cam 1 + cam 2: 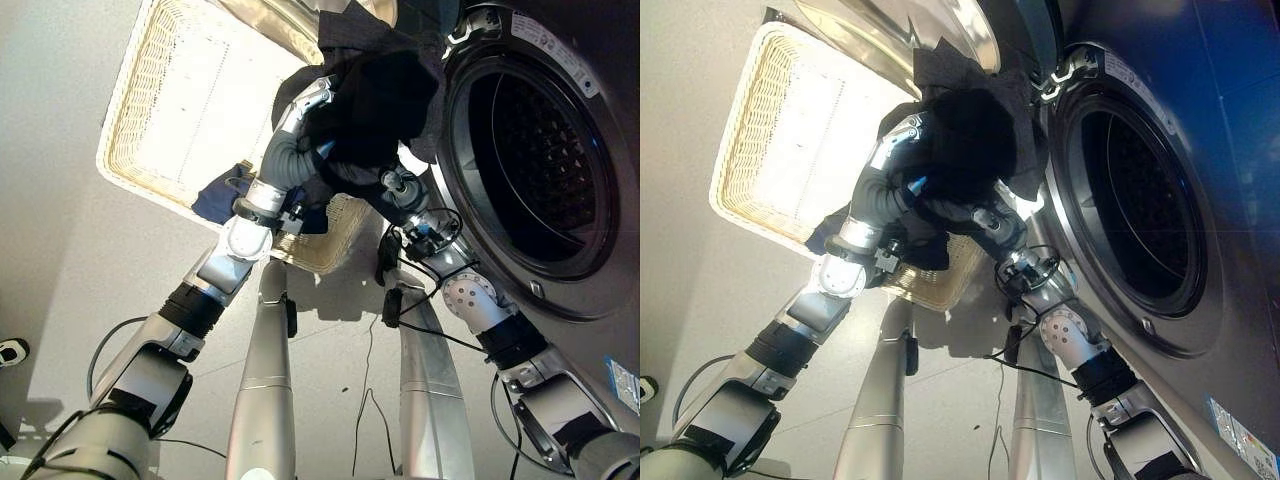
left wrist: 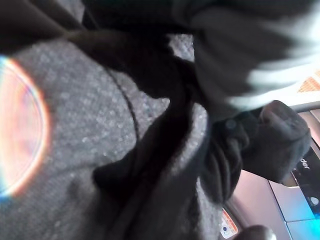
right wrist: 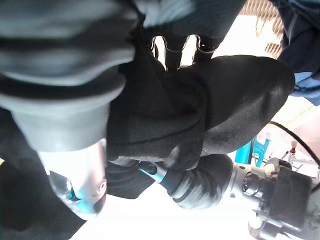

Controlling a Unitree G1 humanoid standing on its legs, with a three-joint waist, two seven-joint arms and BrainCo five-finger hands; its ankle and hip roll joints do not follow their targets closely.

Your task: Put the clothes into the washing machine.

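Observation:
A bundle of dark clothes (image 1: 385,100), black with some grey, hangs in the air just left of the washing machine's round drum opening (image 1: 545,170). My left hand (image 1: 315,95) reaches up into the bundle from the left. My right hand (image 1: 398,186) goes into it from below, close to the drum's rim. The left hand's silver fingers show in front of the cloth. Grey speckled fabric (image 2: 90,135) lies against the left wrist camera. Black fabric (image 3: 200,110) drapes over the right hand in the right wrist view. A blue garment (image 1: 220,195) lies at the near edge of the wicker basket (image 1: 130,100).
The pale wicker basket stands on the grey floor to the left of the machine. The machine's door (image 1: 890,40) stands open above the bundle. The drum (image 1: 1140,200) is dark inside.

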